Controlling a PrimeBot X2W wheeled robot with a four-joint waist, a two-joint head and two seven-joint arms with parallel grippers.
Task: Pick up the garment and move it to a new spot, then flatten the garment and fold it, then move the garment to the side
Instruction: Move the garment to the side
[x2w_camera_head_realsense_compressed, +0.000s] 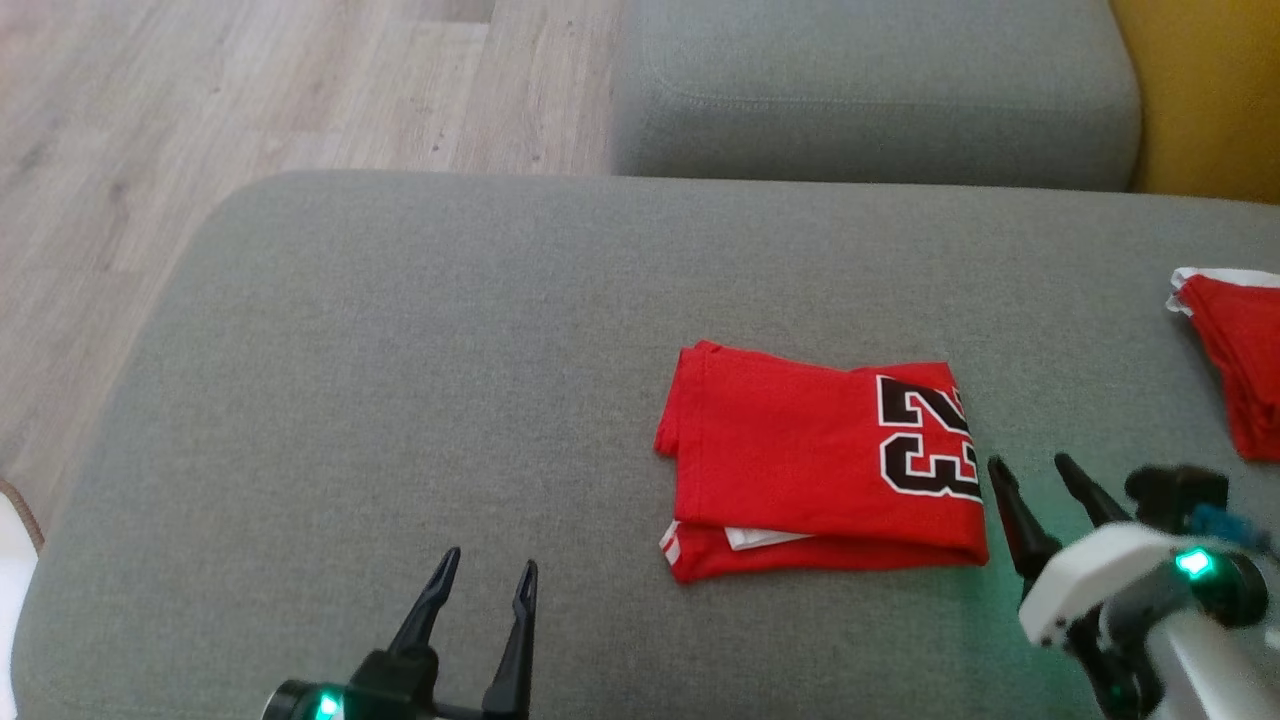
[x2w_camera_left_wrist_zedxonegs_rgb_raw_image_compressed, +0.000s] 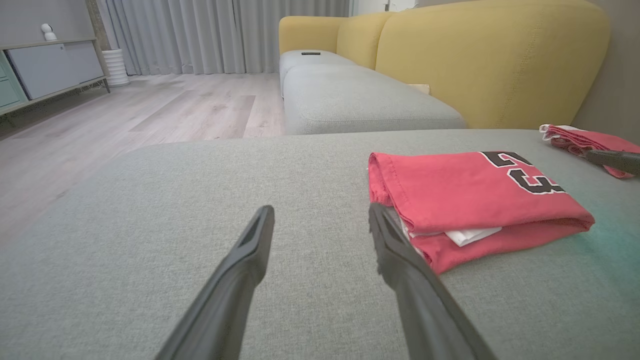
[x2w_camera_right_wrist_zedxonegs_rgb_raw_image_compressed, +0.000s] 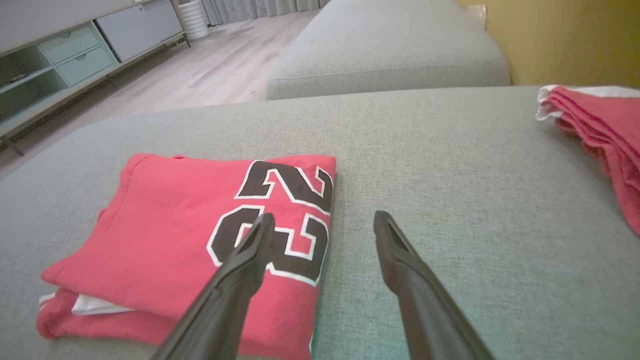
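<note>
Pale wood-grain floor (x2w_camera_head_realsense_compressed: 150, 100) borders the left of a grey, coarse-woven cushion (x2w_camera_head_realsense_compressed: 400, 350) with rounded corners. Low over it, the left gripper (x2w_camera_head_realsense_compressed: 492, 560) hovers empty, its dark tapered fingers spread. Right of centre lies the garment (x2w_camera_head_realsense_compressed: 800, 450), soft red fabric folded into a neat rectangle, with a black-and-white 23 at its right end and white trim peeking from the near fold. Just beside that end the right gripper (x2w_camera_head_realsense_compressed: 1028, 462) stands parted, holding nothing. Farther right, another red folded cloth (x2w_camera_head_realsense_compressed: 1245, 370) rests on the cushion.
</note>
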